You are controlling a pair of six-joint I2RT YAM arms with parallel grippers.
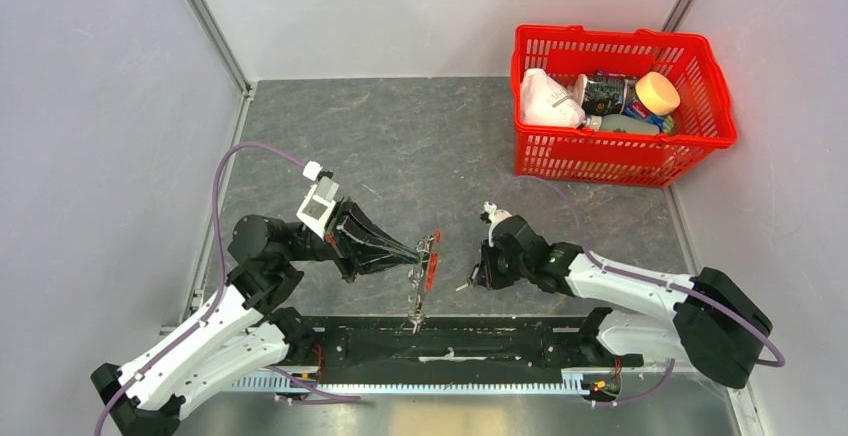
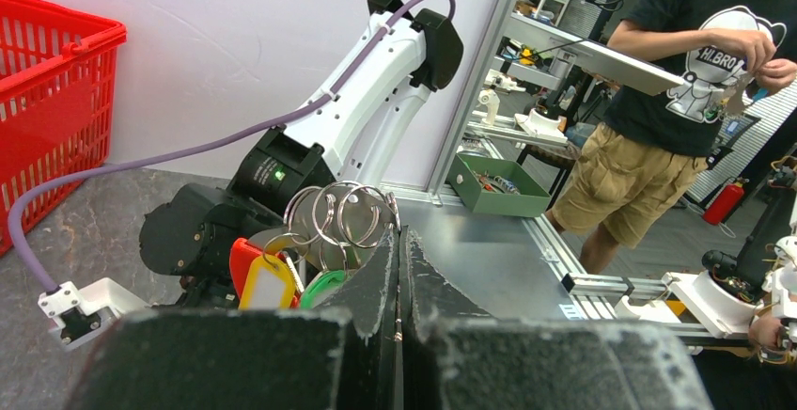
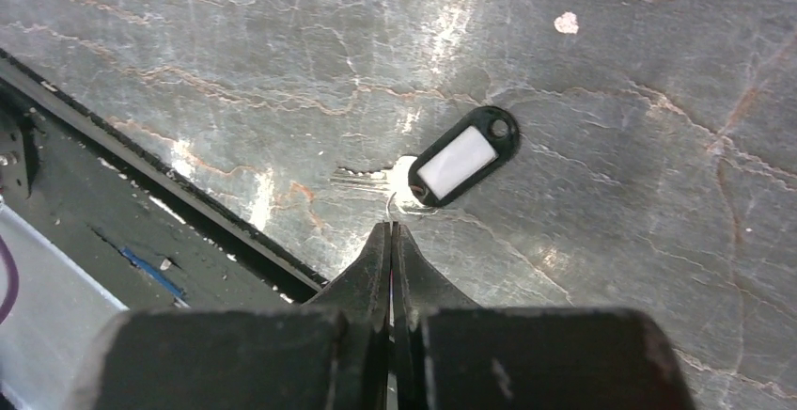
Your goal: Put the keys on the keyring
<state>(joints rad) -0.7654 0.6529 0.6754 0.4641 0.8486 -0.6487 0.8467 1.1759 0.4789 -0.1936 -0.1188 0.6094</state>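
Observation:
My left gripper is shut on the keyring, a bunch of thin metal rings held above the table. A red tag, a yellow tag and a green tag hang from it. In the left wrist view the fingertips press together at the rings' right edge. A black key tag with a white label lies flat on the table. Its small wire ring sits in a glare. My right gripper points down at it, shut, with a thin arc of that ring running into the tips.
A red basket with bottles and a bag stands at the back right. The black base rail runs along the near edge, just left of my right gripper in its wrist view. The right arm stands behind the held rings.

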